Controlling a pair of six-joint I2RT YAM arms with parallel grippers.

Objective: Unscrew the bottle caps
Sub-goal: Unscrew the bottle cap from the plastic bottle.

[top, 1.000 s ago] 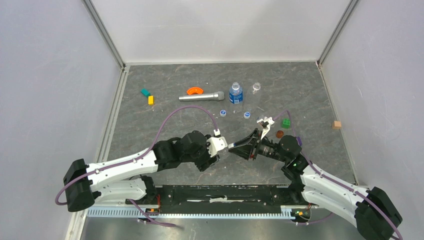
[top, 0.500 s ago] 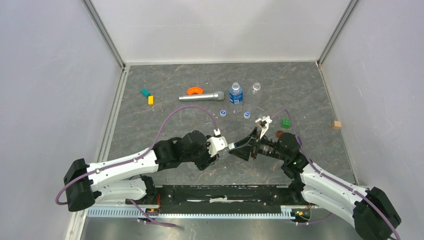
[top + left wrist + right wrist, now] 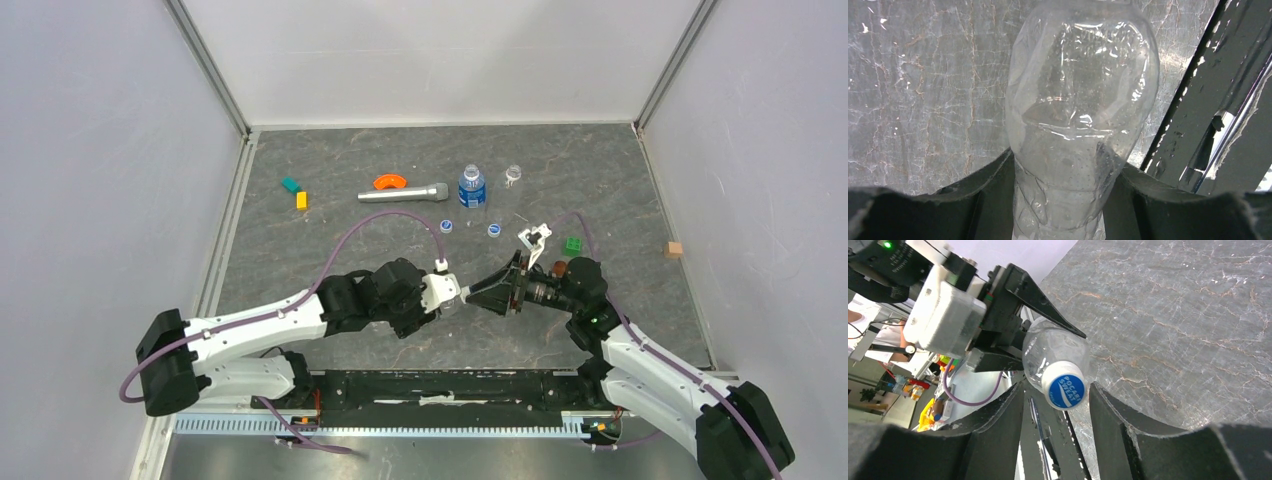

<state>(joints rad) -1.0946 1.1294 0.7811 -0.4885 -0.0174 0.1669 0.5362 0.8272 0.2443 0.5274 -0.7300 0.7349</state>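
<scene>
1. The left gripper (image 3: 1063, 172) is clamped on the lower body of a clear bottle (image 3: 1080, 100), with one finger pressed against each side.
2. The right gripper (image 3: 1057, 390) has its fingers spread. They stand on either side of the bottle's cap (image 3: 1065, 391) without pinching it. The cap has a white rim and a blue printed top, and it sits on the neck.
3. From above, the two grippers meet nose to nose over the near middle of the table (image 3: 300, 260), and the bottle lies roughly level between them.
4. Farther back, a loose cap (image 3: 447, 225) and a second loose cap (image 3: 494, 230) lie on the table. Just behind them stand a blue-labelled bottle (image 3: 471, 187) and a small clear bottle (image 3: 513, 174).
5. A silver cylinder (image 3: 404, 193) and an orange curved piece (image 3: 389, 181) lie to the left of those bottles. A green block (image 3: 572, 245) sits beside the right arm, and a wooden cube (image 3: 673, 249) sits far to the right.
</scene>
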